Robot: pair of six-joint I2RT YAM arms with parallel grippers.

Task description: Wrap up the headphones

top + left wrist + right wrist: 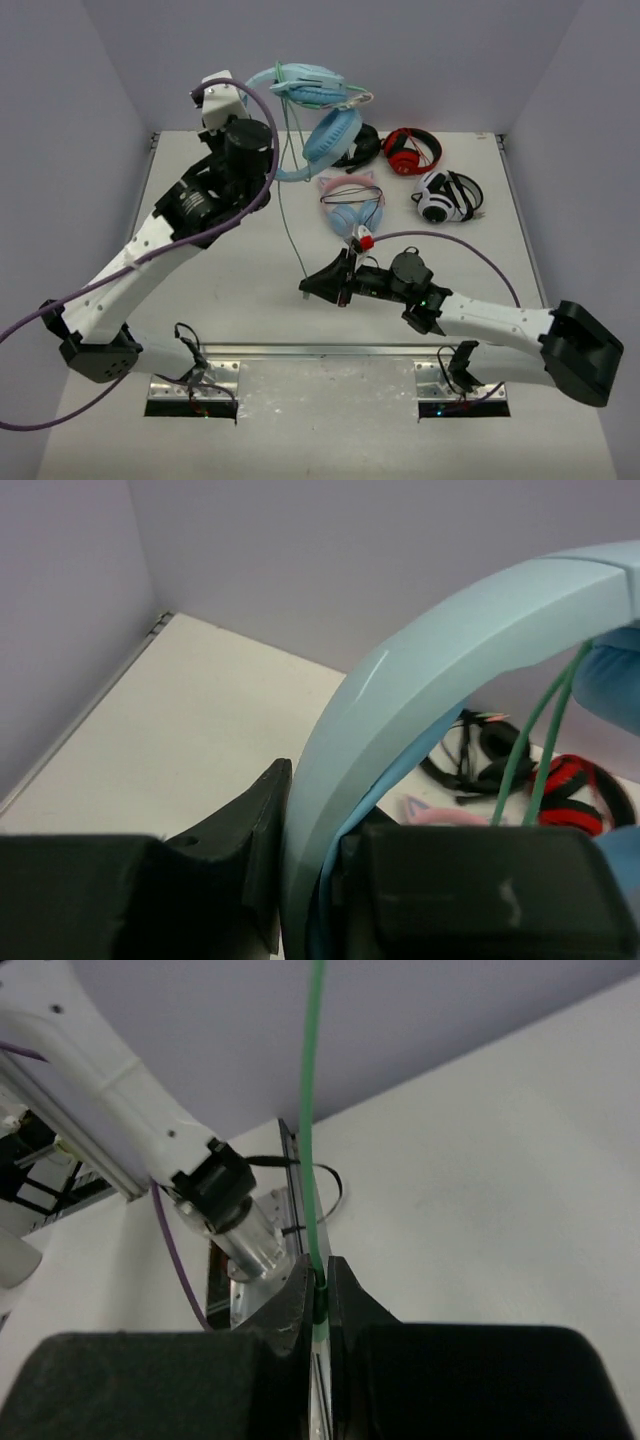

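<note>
The right claw (pixel 318 1285) is pinching the thin green cable (pixel 289 215) near the middle of the desk (pixel 240 300). Farther back, at 11 o'clock, the left claw (pixel 305 880) squeezes the big blue headphones (pixel 305 85) by the band, up in the air.

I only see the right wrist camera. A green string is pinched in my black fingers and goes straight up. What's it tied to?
Observer: That cable belongs to the light-blue headphones, lifted near the back wall.
Operator: Who's holding them up?
Observer: The left end effector is shut on their headband.
Operator: Are there other headphones?
Observer: Yes, several lie on the table, among them pink-and-blue cat-ear headphones, red-and-black headphones and white-and-black headphones.
</note>
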